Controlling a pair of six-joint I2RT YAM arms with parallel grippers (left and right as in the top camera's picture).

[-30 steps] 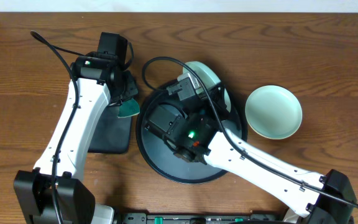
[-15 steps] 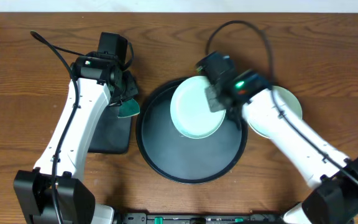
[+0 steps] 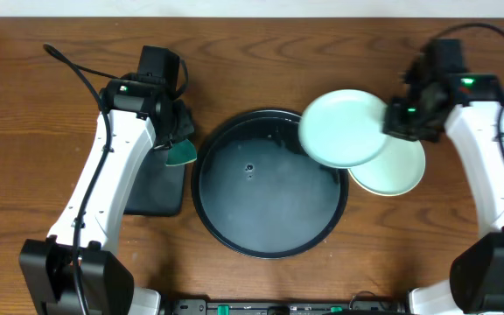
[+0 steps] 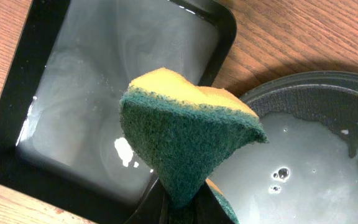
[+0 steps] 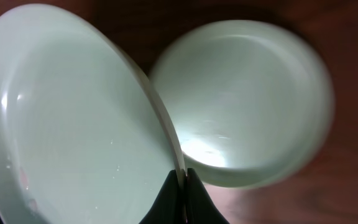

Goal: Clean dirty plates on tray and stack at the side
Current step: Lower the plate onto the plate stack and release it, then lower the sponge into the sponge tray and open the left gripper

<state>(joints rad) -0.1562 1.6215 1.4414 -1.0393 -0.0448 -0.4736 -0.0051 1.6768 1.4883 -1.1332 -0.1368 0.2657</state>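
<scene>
The right hand (image 3: 402, 121) pinched a mint plate (image 3: 339, 128) by its rim, holding it above the right edge of the round tray (image 3: 234, 223) and partly over a second plate (image 3: 399, 171) on the desk (image 3: 59, 35). The tray lay bare and wet, so only stacking seemed left. The left hand (image 4: 180, 208) clenched a sponge (image 4: 185, 137).

2 plates (image 3: 344, 129) (image 3: 402, 175); 1 round tray (image 3: 269, 206); 1 rect. tray (image 3: 156, 189); 1 sponge (image 4: 185, 140)

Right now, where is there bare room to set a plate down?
Bare wood: below the resting plate, between the round tray and the right arm; left of the left arm. The round tray holds only water. Crowded: the right gripper holds a second plate over the resting one and the tray's rim.
</scene>
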